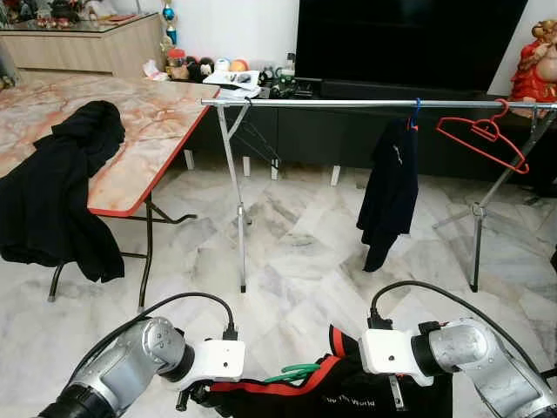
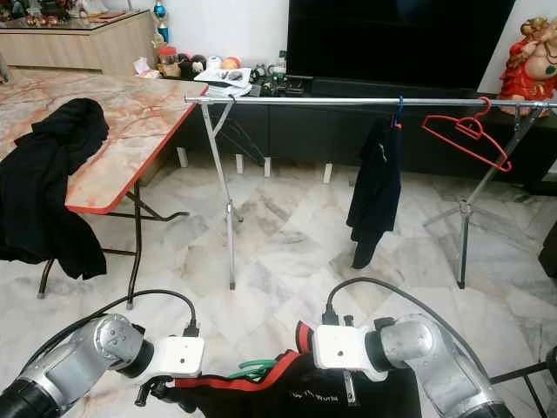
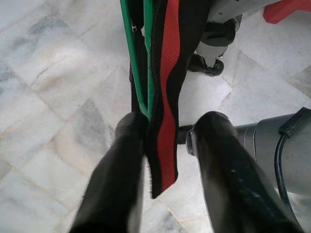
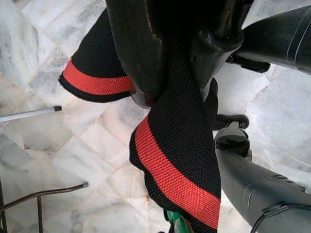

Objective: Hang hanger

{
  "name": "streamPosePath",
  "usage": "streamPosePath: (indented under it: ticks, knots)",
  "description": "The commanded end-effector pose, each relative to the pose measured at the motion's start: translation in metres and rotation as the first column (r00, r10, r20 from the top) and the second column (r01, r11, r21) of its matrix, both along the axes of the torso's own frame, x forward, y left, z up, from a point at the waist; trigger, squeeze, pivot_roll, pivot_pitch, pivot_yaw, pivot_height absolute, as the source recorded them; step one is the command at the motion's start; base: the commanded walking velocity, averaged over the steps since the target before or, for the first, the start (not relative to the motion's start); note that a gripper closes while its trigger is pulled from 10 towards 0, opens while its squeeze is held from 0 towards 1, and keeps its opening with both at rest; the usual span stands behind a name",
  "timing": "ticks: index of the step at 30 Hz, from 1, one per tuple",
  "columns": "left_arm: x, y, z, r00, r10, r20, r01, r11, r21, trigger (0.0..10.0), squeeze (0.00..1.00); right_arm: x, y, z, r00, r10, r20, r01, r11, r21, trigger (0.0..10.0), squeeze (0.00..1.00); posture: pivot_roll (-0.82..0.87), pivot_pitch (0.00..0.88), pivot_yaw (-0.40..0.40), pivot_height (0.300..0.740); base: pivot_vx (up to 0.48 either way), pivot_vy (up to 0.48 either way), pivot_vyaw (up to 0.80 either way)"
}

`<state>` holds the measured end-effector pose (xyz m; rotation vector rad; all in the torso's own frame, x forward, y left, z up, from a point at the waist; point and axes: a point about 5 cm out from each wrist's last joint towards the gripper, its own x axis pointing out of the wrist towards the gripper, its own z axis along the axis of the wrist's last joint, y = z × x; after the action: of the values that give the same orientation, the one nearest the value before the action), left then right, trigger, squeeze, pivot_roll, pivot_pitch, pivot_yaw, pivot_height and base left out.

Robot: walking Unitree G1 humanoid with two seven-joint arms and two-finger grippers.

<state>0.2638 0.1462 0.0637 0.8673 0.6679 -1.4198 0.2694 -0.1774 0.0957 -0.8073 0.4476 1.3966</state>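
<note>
Marble floor (image 1: 296, 252) of pale veined tiles, living room, dark TV (image 1: 409, 39) at the back.

Left gripper (image 3: 167, 145): fingers (image 3: 116, 174) stood a little spread, with the red-trimmed black hem and the green hanger (image 3: 141, 73) running between them; whether they pinched was not clear. Right gripper (image 4: 167, 73): jaws pressed together on the black garment with red stripe (image 4: 175, 160), cloth bunched between them and hanging below. Seen from the head, both grippers were low, near the robot's body, the garment (image 1: 348, 396) stretched between them and a bit of green hanger wire (image 1: 291, 373) showing at the collar.

Farther out: metal clothes rail (image 1: 348, 103) on folding legs, well apart from the grippers. A dark garment (image 1: 389, 192) hung on it from a blue hanger; a bare red hanger (image 1: 483, 135) hung near the rail's right end. On the left, a marble-pattern folding table (image 1: 148, 122) with black clothing (image 1: 61, 192) draped over its edge.
</note>
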Motion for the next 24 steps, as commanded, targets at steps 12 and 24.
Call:
streamPosePath:
  ticks: [12,24]
  knots:
    - [0.0023,-0.0069,-0.0026,0.999,0.025,0.021,-0.025,1.0,-0.016,0.0,0.0,0.0075,-0.0004,0.0099,0.999,-0.016,0.048,0.015,1.0,0.012,10.0,0.0,-0.03,0.0,-0.027,0.74,0.0,0.0,0.0]
    - [0.0045,-0.0057,-0.0043,0.998,0.05,0.048,-0.05,0.999,-0.011,0.0,0.0,0.0085,-0.001,0.0118,0.998,-0.027,0.055,0.025,0.999,0.021,10.0,0.0,-0.03,0.0,-0.031,0.74,0.0,0.0,0.0]
